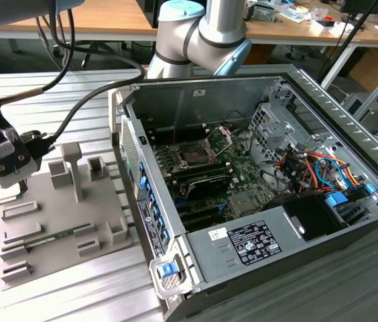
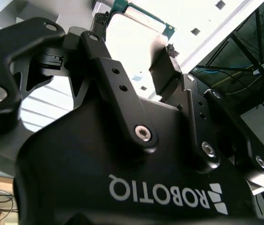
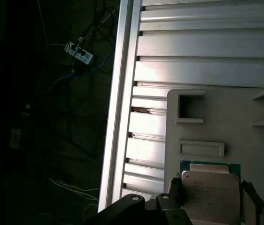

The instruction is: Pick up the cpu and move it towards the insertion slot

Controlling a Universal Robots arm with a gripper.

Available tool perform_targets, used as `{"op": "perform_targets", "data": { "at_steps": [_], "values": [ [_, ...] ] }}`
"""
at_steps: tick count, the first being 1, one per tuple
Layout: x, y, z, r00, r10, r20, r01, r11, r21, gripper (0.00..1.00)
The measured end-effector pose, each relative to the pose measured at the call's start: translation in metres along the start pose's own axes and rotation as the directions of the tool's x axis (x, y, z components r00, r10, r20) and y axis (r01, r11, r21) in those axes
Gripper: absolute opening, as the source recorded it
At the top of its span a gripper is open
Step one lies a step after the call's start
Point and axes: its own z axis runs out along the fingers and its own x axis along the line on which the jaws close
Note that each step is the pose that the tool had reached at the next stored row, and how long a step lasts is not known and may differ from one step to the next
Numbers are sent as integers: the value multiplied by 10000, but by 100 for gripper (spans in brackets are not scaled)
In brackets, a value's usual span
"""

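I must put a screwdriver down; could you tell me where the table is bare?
The table is bare at the exterior view's lower left, before the grey tray, and lower right, beside the computer case. The tray is crowded with blocks, and the claw grips the cpu there.

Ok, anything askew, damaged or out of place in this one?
Nothing stands out. The cpu lines up square with the grey tray, the pincer straddling it. The insertion slot in the case has its load plate raised, and nothing looks spilled or damaged.
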Motion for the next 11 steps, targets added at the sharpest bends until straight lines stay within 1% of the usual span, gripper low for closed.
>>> {"op": "perform_targets", "data": {
  "at_steps": [6,11],
  "values": [
    [0,2,-35,10000,1,1,-1,10000,0,55],
    [0,4,-87,10000,1,2,-1,10000,-1,55]
  ]
}}
